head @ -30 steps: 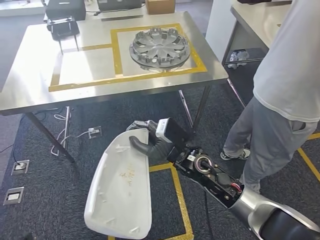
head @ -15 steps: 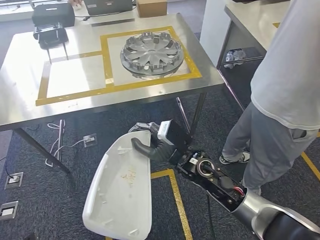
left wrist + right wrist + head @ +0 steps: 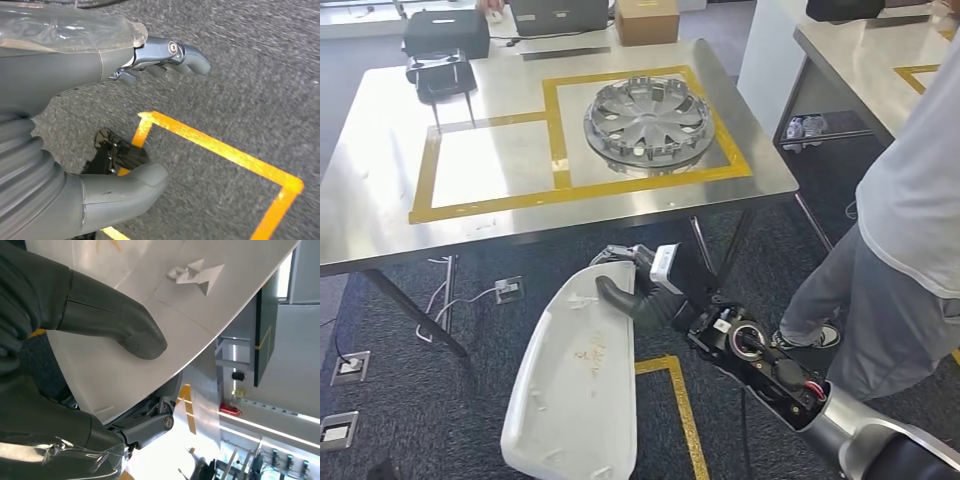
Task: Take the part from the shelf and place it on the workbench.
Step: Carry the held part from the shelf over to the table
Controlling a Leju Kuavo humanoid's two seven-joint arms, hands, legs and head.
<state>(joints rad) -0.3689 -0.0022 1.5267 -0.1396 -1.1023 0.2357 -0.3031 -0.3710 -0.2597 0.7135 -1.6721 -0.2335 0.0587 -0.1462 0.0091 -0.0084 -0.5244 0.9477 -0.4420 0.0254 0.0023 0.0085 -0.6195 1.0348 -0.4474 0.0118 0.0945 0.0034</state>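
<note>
The white part [image 3: 573,400] is a big curved shell, and it hangs low over the dark carpet [image 3: 410,400], at about 6 o'clock in the head view. The right hand [image 3: 637,290] holds it by its top edge, with the thumb [image 3: 113,320] pressed on the inside face and the other fingers hooked under the rim. I think it is held by the edge because the shell is too wide to wrap a hand around. It tilts down and away from the arm, likely because only one end is held.

The workbench [image 3: 373,220] is at 12 o'clock, near but higher than the part. A yellow tape frame [image 3: 554,130] marks two boxes on it. A silver wheel cover [image 3: 648,122] fills the box at 1 o'clock, so the bare box at 11 o'clock looks like the place for the part. The part must go up and forward to get there.

The left hand [image 3: 94,115] holds nothing. Its fingers and thumb are apart, and it points at the carpet and some yellow floor tape [image 3: 226,152].

A person [image 3: 901,250] stands at 3 o'clock, near the right arm. The arm should swing with care so the part does not bump them
</note>
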